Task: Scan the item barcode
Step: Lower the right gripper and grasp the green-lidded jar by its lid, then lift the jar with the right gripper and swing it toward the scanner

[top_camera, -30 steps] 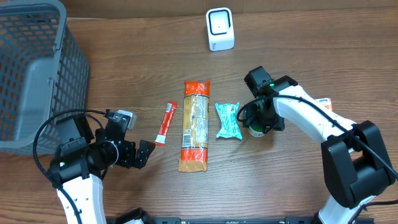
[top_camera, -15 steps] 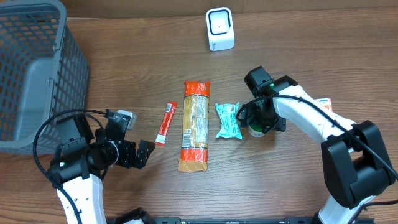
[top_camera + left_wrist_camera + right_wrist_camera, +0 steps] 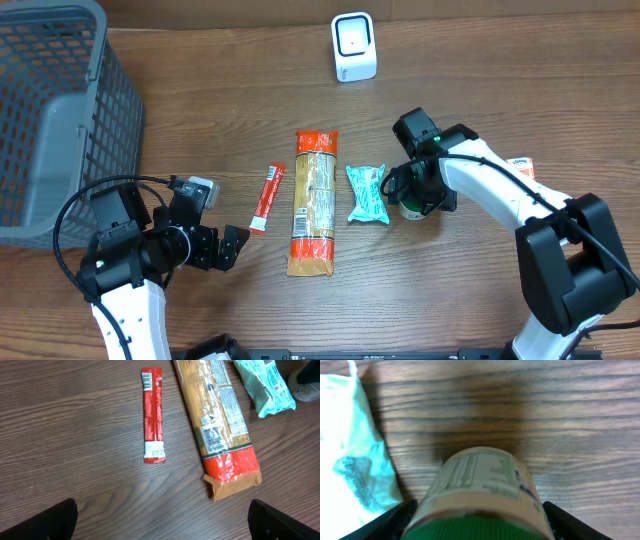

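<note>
Nothing on the brown wooden table (image 3: 200,100) has visibly shifted since a second ago; both arms sit where they were. At far left stands the grey plastic mesh basket (image 3: 60,110). Near it, the left gripper (image 3: 226,246) hangs empty, its fingers spread wide, aimed at the slim red stick sachet (image 3: 266,197). Right of that lie the long pasta packet with red ends (image 3: 314,200) and the teal foil pouch (image 3: 366,192), with the small white barcode scanner (image 3: 353,46) well apart on the far side. Just right of the pouch, the right gripper (image 3: 415,192) straddles the green-capped cream bottle (image 3: 480,490); I cannot tell whether its pads actually press it. This looks like the pickup step. Next, it needs a firm pinch, a lift, then the label's barcode turned toward the scanner.
</note>
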### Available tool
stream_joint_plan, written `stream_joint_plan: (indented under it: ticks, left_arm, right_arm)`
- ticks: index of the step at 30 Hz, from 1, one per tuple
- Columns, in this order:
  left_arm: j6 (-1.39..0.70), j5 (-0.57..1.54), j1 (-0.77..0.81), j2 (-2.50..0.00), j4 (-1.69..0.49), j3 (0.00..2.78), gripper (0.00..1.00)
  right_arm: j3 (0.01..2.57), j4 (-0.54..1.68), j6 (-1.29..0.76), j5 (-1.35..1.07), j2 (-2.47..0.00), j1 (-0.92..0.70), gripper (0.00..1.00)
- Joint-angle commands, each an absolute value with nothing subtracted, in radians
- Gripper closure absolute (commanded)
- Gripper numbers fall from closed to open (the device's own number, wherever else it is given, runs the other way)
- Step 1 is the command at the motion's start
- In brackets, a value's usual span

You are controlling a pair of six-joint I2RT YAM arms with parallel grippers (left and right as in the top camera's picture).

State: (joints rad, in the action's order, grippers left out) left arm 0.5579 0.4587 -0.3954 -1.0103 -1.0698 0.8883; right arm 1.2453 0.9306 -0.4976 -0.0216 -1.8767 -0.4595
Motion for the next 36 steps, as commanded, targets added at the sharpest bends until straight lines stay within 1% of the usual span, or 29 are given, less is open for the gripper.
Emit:
stream_joint_plan:
  ticks: [1, 2, 3, 4, 8, 11, 12, 13, 14, 15, 16, 17, 18, 19, 20, 21, 22, 25, 26, 28, 29, 33, 36]
  left_arm:
    - [0.577, 0.46, -0.404, -1.015, -1.069, 0.902, 0.0]
    - [0.577, 0.46, -0.403, -1.015, -1.069, 0.902, 0.0]
    - [0.577, 0.46, -0.403, -1.015, -1.069, 0.902, 0.0]
    - [0.577, 0.46, -0.404, -1.015, -1.069, 0.902, 0.0]
    - [0.577, 0.46, -0.403, -1.015, -1.069, 0.902, 0.01]
    - [0.577, 0.46, -0.403, -1.015, -1.069, 0.902, 0.0]
    - [0.577, 0.46, -0.403, -1.015, -1.069, 0.902, 0.0]
    - [0.577, 0.46, -0.403, -1.015, -1.069, 0.902, 0.0]
    - [0.577, 0.46, -0.403, -1.015, -1.069, 0.902, 0.0]
    - [0.577, 0.46, -0.404, -1.015, -1.069, 0.902, 0.0]
    - [0.577, 0.46, -0.403, -1.015, -1.069, 0.902, 0.0]
    - [0.577, 0.46, -0.404, -1.015, -1.069, 0.902, 0.0]
    - [0.577, 0.46, -0.404, -1.015, -1.069, 0.902, 0.0]
    - [0.577, 0.46, -0.403, -1.015, -1.069, 0.902, 0.0]
    - [0.577, 0.46, -0.403, -1.015, -1.069, 0.902, 0.0]
    - [0.577, 0.46, -0.404, -1.015, -1.069, 0.902, 0.0]
    - [0.577, 0.46, -0.403, -1.015, -1.069, 0.902, 0.0]
    - [0.577, 0.46, -0.403, -1.015, -1.069, 0.902, 0.0]
    - [0.577, 0.46, -0.404, -1.015, -1.069, 0.902, 0.0]
    - [0.577, 0.46, -0.403, -1.015, -1.069, 0.902, 0.0]
    - [0.577, 0.46, -0.403, -1.015, -1.069, 0.902, 0.0]
    - [0.577, 0.46, -0.403, -1.015, -1.069, 0.902, 0.0]
    - [0.577, 0.46, -0.403, -1.015, -1.069, 0.902, 0.0]
  right_arm:
    - [1.192, 0.895, -0.501, -0.02, -1.877, -0.459, 0.19]
    - [1.182, 0.882, -0.501, -0.016, -1.877, -0.459, 0.2]
    - [1.18, 0.878, -0.501, -0.01, -1.877, -0.459, 0.27]
    - [1.18, 0.876, -0.501, -0.009, -1.877, -0.459, 0.31]
    - [1.185, 0.867, -0.501, -0.018, -1.877, -0.459, 0.38]
    - [1.185, 0.867, -0.499, -0.02, -1.877, -0.459, 0.38]
    - [1.185, 0.867, -0.489, -0.021, -1.877, -0.459, 0.45]
    - [1.185, 0.869, -0.486, -0.021, -1.877, -0.459, 0.47]
    - [1.185, 0.873, -0.487, -0.025, -1.877, -0.459, 0.46]
    - [1.185, 0.873, -0.487, -0.035, -1.877, -0.459, 0.38]
    - [1.185, 0.873, -0.487, -0.052, -1.877, -0.459, 0.35]
    - [1.185, 0.872, -0.487, -0.069, -1.877, -0.459, 0.34]
    - [1.185, 0.872, -0.486, -0.086, -1.877, -0.459, 0.39]
    - [1.185, 0.872, -0.487, -0.096, -1.877, -0.458, 0.51]
    - [1.185, 0.873, -0.487, -0.096, -1.877, -0.458, 0.66]
    - [1.186, 0.873, -0.487, -0.096, -1.877, -0.456, 0.78]
    - [1.189, 0.875, -0.487, -0.096, -1.877, -0.453, 0.81]
    - [1.23, 0.923, -0.487, -0.096, -1.877, -0.437, 0.82]
    - [1.253, 0.95, -0.487, -0.096, -1.876, -0.431, 0.84]
    - [1.32, 1.023, -0.486, -0.096, -1.876, -0.419, 0.93]
    - [1.357, 1.06, -0.487, -0.096, -1.876, -0.414, 0.96]
    - [1.51, 1.195, -0.487, -0.148, -1.876, -0.401, 0.96]
    - [1.573, 1.22, -0.487, -0.339, -1.876, -0.397, 0.96]
